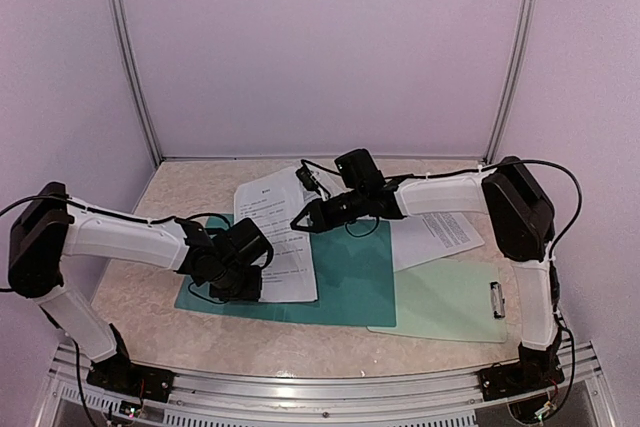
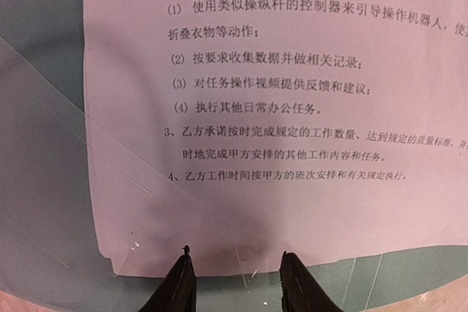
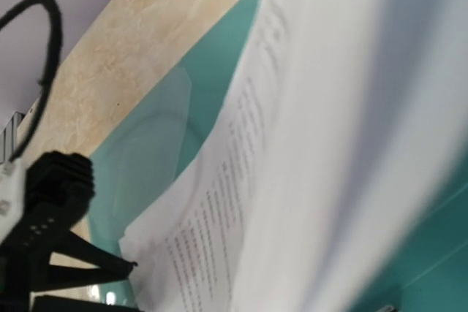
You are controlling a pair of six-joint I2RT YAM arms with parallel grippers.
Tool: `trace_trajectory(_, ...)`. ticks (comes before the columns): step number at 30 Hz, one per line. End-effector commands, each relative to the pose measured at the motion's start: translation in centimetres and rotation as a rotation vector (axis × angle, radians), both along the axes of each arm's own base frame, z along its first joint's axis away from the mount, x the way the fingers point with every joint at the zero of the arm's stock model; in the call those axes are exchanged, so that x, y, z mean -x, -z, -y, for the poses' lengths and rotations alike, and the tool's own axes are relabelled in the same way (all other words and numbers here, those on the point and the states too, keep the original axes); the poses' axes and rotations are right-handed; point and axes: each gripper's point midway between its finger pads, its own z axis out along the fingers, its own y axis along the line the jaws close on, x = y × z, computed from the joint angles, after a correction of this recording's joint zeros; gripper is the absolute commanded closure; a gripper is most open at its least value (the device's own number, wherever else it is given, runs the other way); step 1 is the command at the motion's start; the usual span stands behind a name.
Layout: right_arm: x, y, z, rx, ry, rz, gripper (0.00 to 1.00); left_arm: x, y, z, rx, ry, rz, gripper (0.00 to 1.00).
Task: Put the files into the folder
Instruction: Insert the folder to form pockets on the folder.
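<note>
From above, the dark teal folder [image 1: 350,277] lies flat on the beige marbled table [image 1: 130,292]. A printed sheet [image 1: 280,237] lies over its left part, and the sheet's far end reaches past the folder's edge. A second printed sheet [image 1: 440,232] lies on the table to the right, under the right arm. Just beside it, at the near side, is a pale mint clipboard [image 1: 440,307] with its metal clip [image 1: 497,299]. The left gripper [image 1: 243,287] points down at the near edge of the first sheet. The right gripper [image 1: 300,222] comes to a closed point at the right side of the same sheet. In the left wrist view the two dark fingers [image 2: 179,286] stand a little apart with nothing between them. They are just below the bottom edge of the printed sheet [image 2: 263,107], which carries numbered lines of Chinese text. The folder [image 2: 29,5] shows around the sheet, with a clear plastic flap [image 2: 58,180] on it. In the right wrist view the printed sheet [image 3: 219,239] rises steeply, close to the camera and blurred, above the folder [image 3: 219,42] and its clear flap [image 3: 157,122]. The right fingers themselves are hidden, but the jaws are closed and the lifted sheet seems pinched in them. A black part [image 3: 58,180] touches the sheet's lower corner.
</note>
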Motion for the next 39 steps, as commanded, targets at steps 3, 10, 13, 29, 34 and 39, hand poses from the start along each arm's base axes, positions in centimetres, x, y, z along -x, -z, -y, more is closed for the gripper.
trace_trajectory(3, 0.6, 2.2, -0.3, 0.002, 0.008, -0.04, 1.0, -0.5, -2.5, 0.5, 0.018, 0.022, 0.047, 0.54)
trace_trajectory(10, 0.6, 2.6, -0.3, -0.008, 0.013, -0.058, 1.0, -0.5, -5.0, -2.1, -0.028, -0.061, 0.1, 0.31)
trace_trajectory(13, 0.7, 2.9, -0.4, -0.018, 0.014, -0.073, 1.0, -0.3, -5.7, -3.7, -0.048, -0.123, 0.111, 0.25)
trace_trajectory(29, 0.9, 4.2, -1.5, -0.041, 0.069, -0.125, 1.0, -1.2, -3.6, -10.2, 0.057, -0.409, 0.018, 0.21)
trace_trajectory(34, 0.9, 4.9, -1.3, -0.03, 0.078, -0.123, 1.0, -1.2, -2.4, -12.2, 0.071, -0.468, -0.027, 0.21)
trace_trajectory(39, 1.0, 5.0, -1.2, -0.021, 0.072, -0.116, 1.0, -0.4, -1.4, -13.4, 0.096, -0.513, -0.087, 0.24)
